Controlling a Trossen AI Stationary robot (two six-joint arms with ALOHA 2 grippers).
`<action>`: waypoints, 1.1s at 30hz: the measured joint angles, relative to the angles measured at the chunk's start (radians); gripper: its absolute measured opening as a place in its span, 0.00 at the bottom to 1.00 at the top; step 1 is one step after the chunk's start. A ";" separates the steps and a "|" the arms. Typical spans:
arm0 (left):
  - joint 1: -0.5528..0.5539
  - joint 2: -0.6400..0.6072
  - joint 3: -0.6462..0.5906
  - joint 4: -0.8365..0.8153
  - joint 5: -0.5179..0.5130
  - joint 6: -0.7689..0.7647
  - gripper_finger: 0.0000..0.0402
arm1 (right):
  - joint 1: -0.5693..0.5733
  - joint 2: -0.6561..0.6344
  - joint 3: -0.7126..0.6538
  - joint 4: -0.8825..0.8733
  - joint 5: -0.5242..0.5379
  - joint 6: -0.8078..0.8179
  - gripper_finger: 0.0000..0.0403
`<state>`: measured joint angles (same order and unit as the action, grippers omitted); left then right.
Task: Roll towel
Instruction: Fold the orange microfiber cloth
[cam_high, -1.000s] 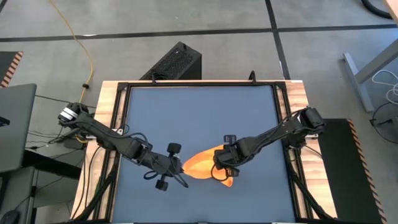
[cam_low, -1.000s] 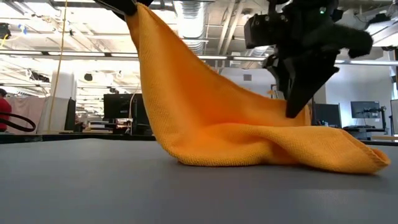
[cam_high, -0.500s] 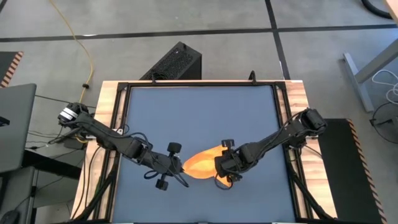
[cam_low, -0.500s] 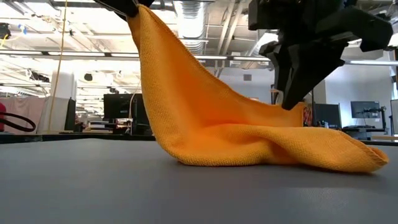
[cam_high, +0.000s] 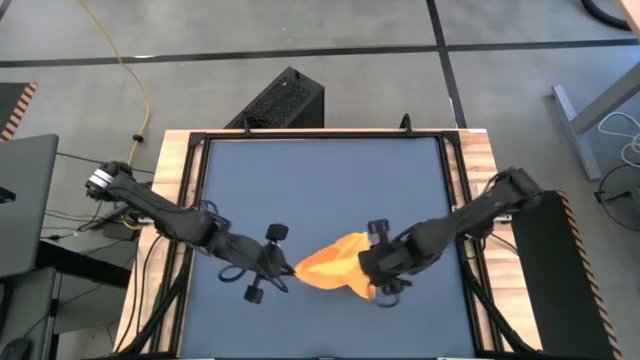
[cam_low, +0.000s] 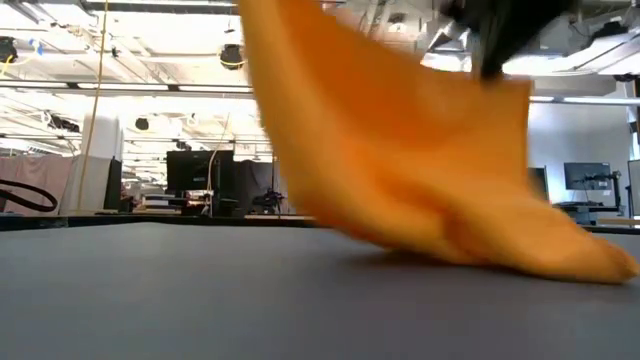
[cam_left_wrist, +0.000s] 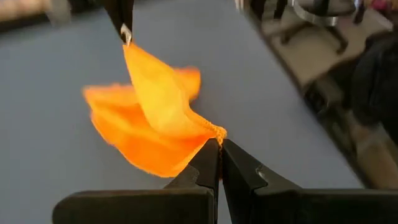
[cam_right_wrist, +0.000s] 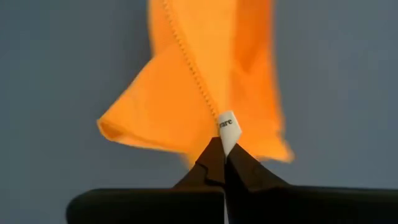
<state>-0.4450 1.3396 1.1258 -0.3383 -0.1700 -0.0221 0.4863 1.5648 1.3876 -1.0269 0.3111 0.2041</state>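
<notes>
Towel (cam_high: 335, 262) now lifted higher, right arm shifted too. It hangs bunched over the dark blue surface (cam_high: 320, 190), front-centre, lower fold touching. Left pincer (cam_left_wrist: 219, 144) pinches one corner; right pincer (cam_right_wrist: 224, 158) pinches the corner with the white tag (cam_right_wrist: 227, 127).

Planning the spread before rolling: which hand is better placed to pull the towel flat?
Neither alone, probably. The left hand and right hand each pinch a corner of the towel, lifted between them, so both suit.
</notes>
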 joint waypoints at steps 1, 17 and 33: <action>0.000 -0.024 0.015 0.011 -0.008 0.022 0.00 | 0.006 -0.034 0.032 -0.019 0.025 -0.014 0.02; 0.147 -0.197 0.314 -0.011 -0.515 0.251 0.00 | -0.349 -0.246 0.473 -0.018 0.163 -0.551 0.02; 0.613 -0.197 0.373 -0.345 -0.135 0.124 0.00 | -0.696 -0.156 0.462 -0.013 -0.150 -0.569 0.02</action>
<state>0.1682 1.1425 1.4987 -0.6831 -0.3048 0.1016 -0.2100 1.4090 1.8494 -1.0401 0.1614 -0.3644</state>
